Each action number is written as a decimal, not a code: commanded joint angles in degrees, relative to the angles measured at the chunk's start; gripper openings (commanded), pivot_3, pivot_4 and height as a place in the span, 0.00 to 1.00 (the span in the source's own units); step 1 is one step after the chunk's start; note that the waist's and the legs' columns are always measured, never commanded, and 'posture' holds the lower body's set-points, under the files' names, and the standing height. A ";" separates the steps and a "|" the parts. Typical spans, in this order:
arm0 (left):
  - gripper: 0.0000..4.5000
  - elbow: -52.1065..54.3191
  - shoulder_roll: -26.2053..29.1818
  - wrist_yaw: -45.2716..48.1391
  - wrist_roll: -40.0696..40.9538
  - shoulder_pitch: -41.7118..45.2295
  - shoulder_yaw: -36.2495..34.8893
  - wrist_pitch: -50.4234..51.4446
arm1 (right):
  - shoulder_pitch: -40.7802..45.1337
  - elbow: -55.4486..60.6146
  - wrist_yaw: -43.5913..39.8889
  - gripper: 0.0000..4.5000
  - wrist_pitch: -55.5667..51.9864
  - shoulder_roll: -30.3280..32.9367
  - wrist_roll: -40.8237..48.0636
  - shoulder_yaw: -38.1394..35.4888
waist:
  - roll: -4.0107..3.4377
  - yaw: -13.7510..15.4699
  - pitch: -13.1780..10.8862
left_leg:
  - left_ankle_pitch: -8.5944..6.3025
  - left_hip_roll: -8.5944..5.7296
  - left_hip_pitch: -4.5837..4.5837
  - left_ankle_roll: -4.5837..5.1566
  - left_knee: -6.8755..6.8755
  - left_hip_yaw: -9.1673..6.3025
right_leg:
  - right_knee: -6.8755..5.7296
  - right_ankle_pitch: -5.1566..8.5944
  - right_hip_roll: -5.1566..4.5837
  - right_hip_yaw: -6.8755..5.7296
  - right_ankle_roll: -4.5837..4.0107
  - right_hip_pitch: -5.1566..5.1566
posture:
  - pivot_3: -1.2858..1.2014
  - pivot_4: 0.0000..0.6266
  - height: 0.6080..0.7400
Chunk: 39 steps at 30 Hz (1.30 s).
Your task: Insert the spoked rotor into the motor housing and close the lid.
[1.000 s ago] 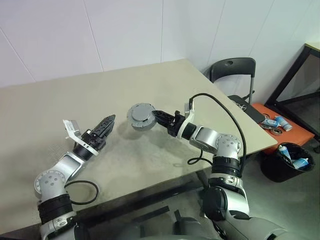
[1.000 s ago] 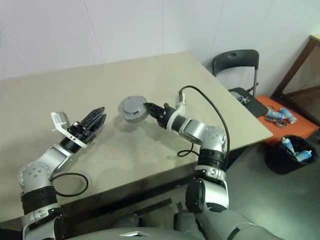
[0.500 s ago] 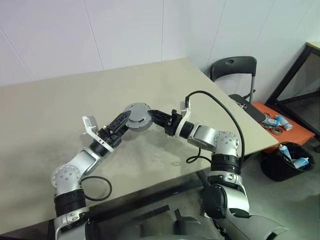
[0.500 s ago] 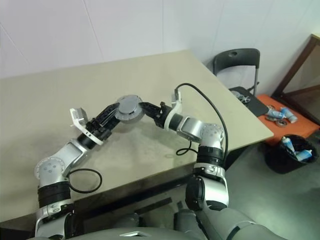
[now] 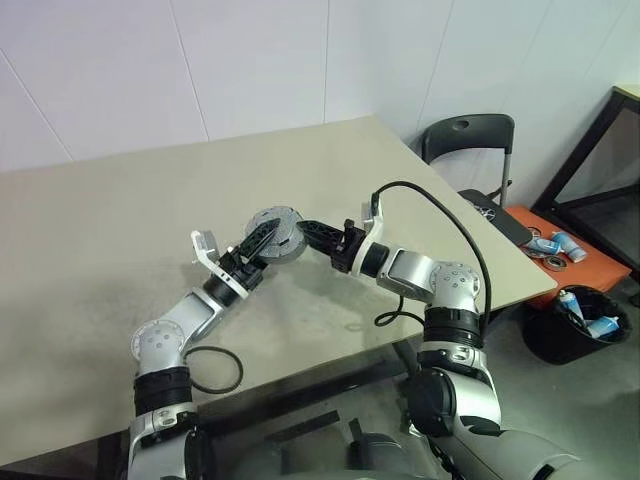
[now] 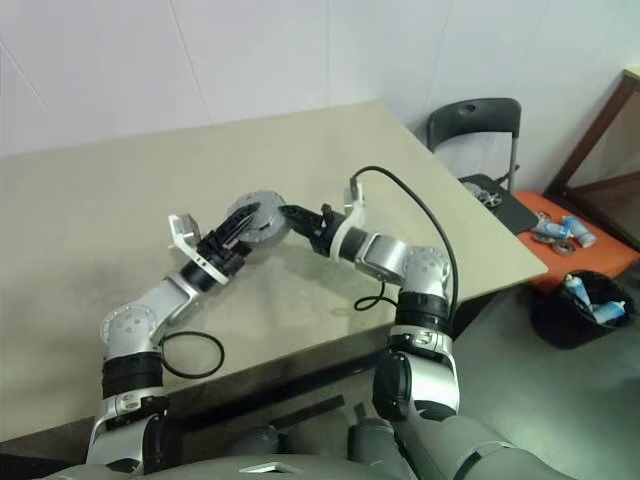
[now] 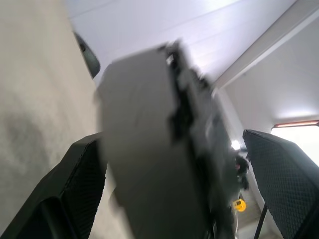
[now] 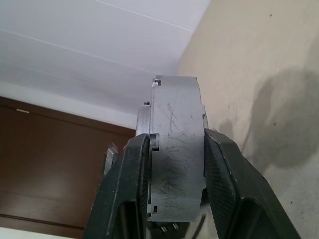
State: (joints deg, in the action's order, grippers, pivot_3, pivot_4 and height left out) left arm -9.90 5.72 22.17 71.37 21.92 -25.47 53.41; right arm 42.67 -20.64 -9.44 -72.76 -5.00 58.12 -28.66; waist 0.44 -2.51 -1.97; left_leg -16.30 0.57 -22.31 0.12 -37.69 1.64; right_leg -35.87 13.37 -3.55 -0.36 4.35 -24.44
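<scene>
Nearest the robot, a black cable (image 5: 205, 368) looped beside the left arm on the beige table (image 5: 110, 230). Past it, the left hand (image 5: 262, 238) reached up and rightward over the table, its two black fingers (image 7: 79, 184) spread wide on either side of a round grey assembly, standing clear of its faces in the left wrist view. That assembly, the motor housing (image 5: 276, 233) seen edge-on as a thick scratched grey drum (image 8: 175, 159), hung in the air above the middle of the table, a flatter grey disc lying against one face; whether that disc was the lid could not be told, and no spokes or windings were visible. The right hand (image 5: 305, 228) met it from the opposite side, pointing leftward, and pinched the drum across its thickness, one dark finger (image 8: 122, 189) pressed on each flat face. A black cable (image 5: 440, 215) arched over the right forearm.

Beyond the table's far right corner stood a dark chair (image 5: 465, 140) with silvery spoked round parts on its black seat. Farther right lay an orange surface (image 5: 560, 262) with small bottles and rings, a black bin (image 5: 575, 325) holding blue-capped containers below it, and a dark frame (image 5: 590, 150) against the white wall (image 5: 250, 60).
</scene>
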 commanded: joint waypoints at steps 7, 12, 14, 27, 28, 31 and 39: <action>0.66 -0.23 0.85 -0.95 0.20 0.61 -0.02 -0.14 | 2.06 1.22 -0.73 0.27 0.16 -0.13 3.40 -0.36 | 0.00 -0.03 0.00 | 0.00 0.00 -0.01 0.00 -0.29 -0.02 | -0.22 0.00 0.03 0.00 0.00 0.01 | 0.52 0.00 1.00; 0.58 0.41 1.36 -1.09 1.45 0.90 0.29 1.21 | 2.04 1.01 -0.82 0.27 0.05 -0.40 3.50 -0.10 | 0.01 -0.03 0.00 | 0.00 0.00 -0.02 0.00 -0.32 -0.03 | -0.23 0.00 0.04 0.01 0.00 0.02 | 0.52 0.00 1.00; 0.58 1.56 1.14 -1.21 2.69 1.00 0.83 2.37 | 2.05 1.16 -1.12 0.27 -0.25 -0.43 3.39 0.35 | 0.01 -0.03 0.00 | 0.00 0.00 -0.03 0.00 -0.33 -0.03 | -0.23 0.00 0.04 0.01 0.01 0.02 | 0.52 0.00 1.00; 0.58 2.39 1.02 -2.80 3.57 2.41 2.19 3.36 | 1.57 2.24 -1.13 0.56 1.50 0.27 -0.18 3.97 | 0.01 0.00 0.00 | 0.00 -0.05 -0.04 0.00 -0.33 -0.03 | -0.22 -0.01 0.03 0.02 0.02 0.02 | 0.52 0.00 1.00; 0.58 2.14 1.12 -2.95 3.36 2.54 1.93 3.09 | 1.74 1.54 -0.68 0.65 1.16 0.12 0.65 3.16 | 0.01 -0.01 0.00 | 0.00 -0.07 -0.04 0.00 -0.33 -0.04 | -0.22 -0.01 0.03 0.02 0.02 0.02 | 0.52 0.00 1.00; 0.58 1.51 1.57 -2.87 2.82 2.97 1.66 2.61 | 1.96 0.08 0.17 0.71 1.39 -0.19 2.15 1.33 | 0.01 -0.01 0.00 | 0.00 -0.08 -0.05 0.00 -0.33 -0.04 | -0.22 -0.01 0.03 0.03 0.02 0.02 | 0.52 0.00 1.00; 0.58 0.63 3.00 -2.98 1.18 3.81 0.40 0.61 | 2.00 -0.40 1.47 0.71 3.33 -0.17 2.19 0.07 | 0.01 -0.03 0.00 | 0.00 -0.07 -0.04 0.00 -0.33 -0.05 | -0.23 -0.01 0.05 0.03 0.02 0.01 | 0.52 0.00 1.00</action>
State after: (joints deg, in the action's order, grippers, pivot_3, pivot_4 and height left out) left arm -10.69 7.52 18.50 72.17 23.26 -23.74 55.64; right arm 42.70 -21.81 -7.87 -70.33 -4.96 58.13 -27.95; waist 0.44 -2.54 -1.98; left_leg -16.30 0.50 -22.35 0.12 -38.03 1.60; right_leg -36.10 13.36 -3.50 -0.33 4.37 -24.42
